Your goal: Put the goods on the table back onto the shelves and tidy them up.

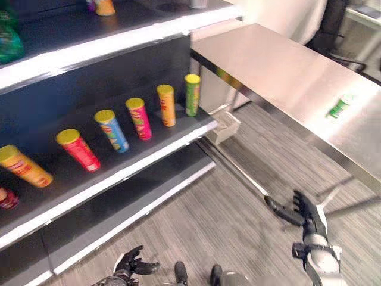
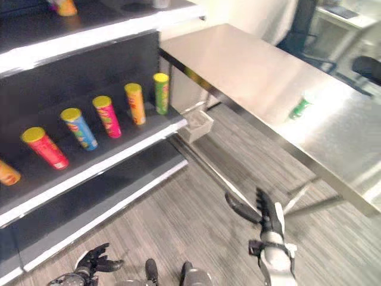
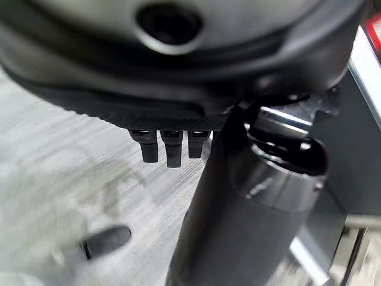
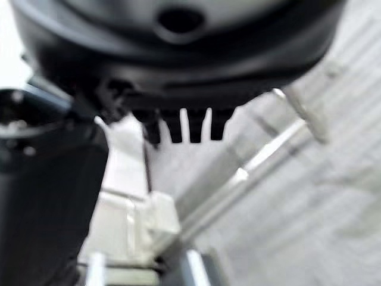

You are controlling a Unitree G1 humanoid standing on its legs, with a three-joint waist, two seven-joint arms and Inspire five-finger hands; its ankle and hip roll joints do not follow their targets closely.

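Note:
A small green bottle (image 1: 339, 108) stands upright on the steel table (image 1: 280, 71) at the right, also seen as the green bottle (image 2: 299, 108). On the dark middle shelf (image 1: 149, 155) stands a slanted row of chip tubes with yellow lids: green (image 1: 192, 94), orange (image 1: 166, 105), pink (image 1: 139, 118), blue (image 1: 112, 130), red (image 1: 78, 149) and yellow (image 1: 24, 165). My right hand (image 1: 308, 215) hangs open low over the floor, below the table's edge and holding nothing. My left hand (image 1: 132, 262) is open near the floor in front of the lowest shelf, its fingers (image 3: 169, 149) straight.
The top shelf carries an orange item (image 1: 105, 6) and a green bag (image 1: 9, 42). A small white box (image 1: 226, 126) sits on the floor between shelf and table. Slanted table legs (image 1: 238, 173) cross the grey floor. An office chair (image 1: 333, 30) stands beyond the table.

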